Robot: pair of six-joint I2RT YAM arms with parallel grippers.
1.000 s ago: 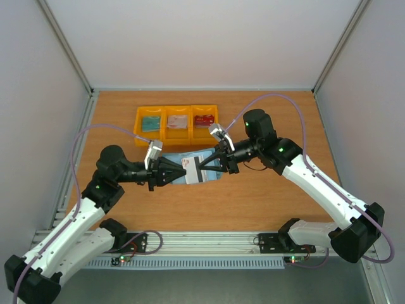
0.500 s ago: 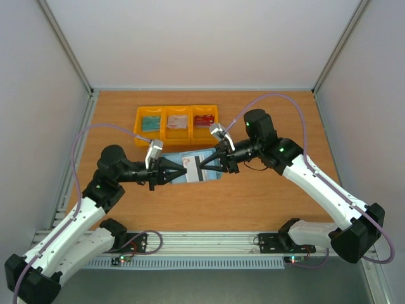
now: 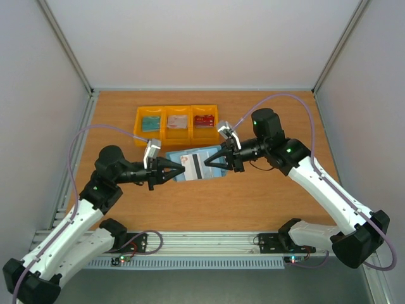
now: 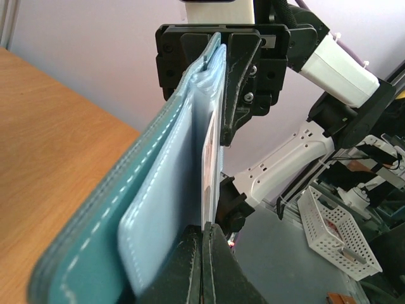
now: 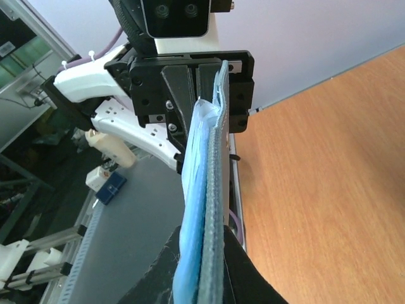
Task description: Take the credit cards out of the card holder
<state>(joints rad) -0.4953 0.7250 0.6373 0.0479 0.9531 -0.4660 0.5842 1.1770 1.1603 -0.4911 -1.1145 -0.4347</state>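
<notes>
The teal card holder [image 3: 217, 173] hangs open above the table between both arms. My right gripper [image 3: 207, 163] is shut on its right edge; in the right wrist view the jaws [image 5: 204, 244] pinch the teal cover and pale blue lining [image 5: 201, 158]. A pale credit card [image 3: 194, 163] with a dark stripe sticks partly out of the holder. My left gripper [image 3: 183, 171] is shut on that card's left edge. In the left wrist view the card's thin edge [image 4: 207, 171] runs up from the closed fingers [image 4: 204, 231], beside the holder's blue pocket [image 4: 158, 234].
Three joined yellow bins [image 3: 177, 134] stand behind the arms, holding a teal card [image 3: 150, 123], a whitish card [image 3: 178, 121] and a red card [image 3: 204, 120]. Bare wooden table [image 3: 253, 196] lies to the front and right.
My left gripper closed fully on the card's edge. My right arm drew the holder to the right, so more of the striped card now shows.
</notes>
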